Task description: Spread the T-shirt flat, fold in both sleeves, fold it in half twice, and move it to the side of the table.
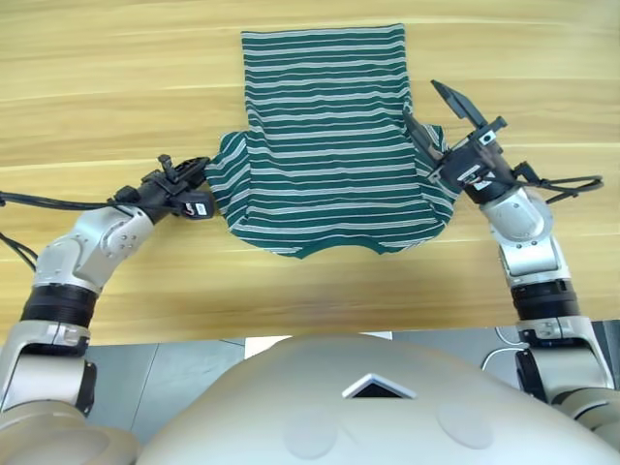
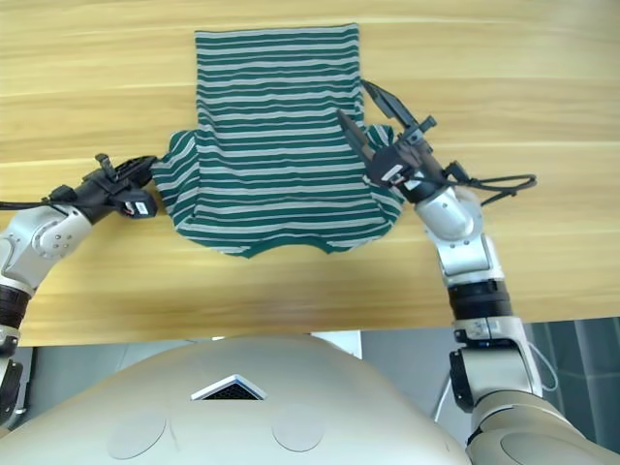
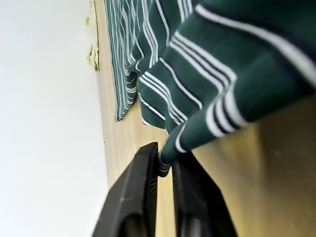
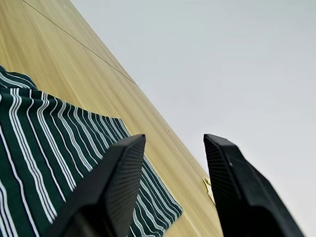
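Likely a lab or test room; plain wooden table; bare white wall; grey tiled floor.

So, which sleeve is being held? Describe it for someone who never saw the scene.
On the wooden table lies a green white-striped T-shirt. The sleeve on the robot's left is pinched in the shut left gripper; the opposite sleeve is ungripped.

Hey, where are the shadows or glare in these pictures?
Left eye view: even light, no glare on the table. Left wrist view: the lifted T-shirt shades the wood below. Right wrist view: right gripper dark against a bright backdrop.
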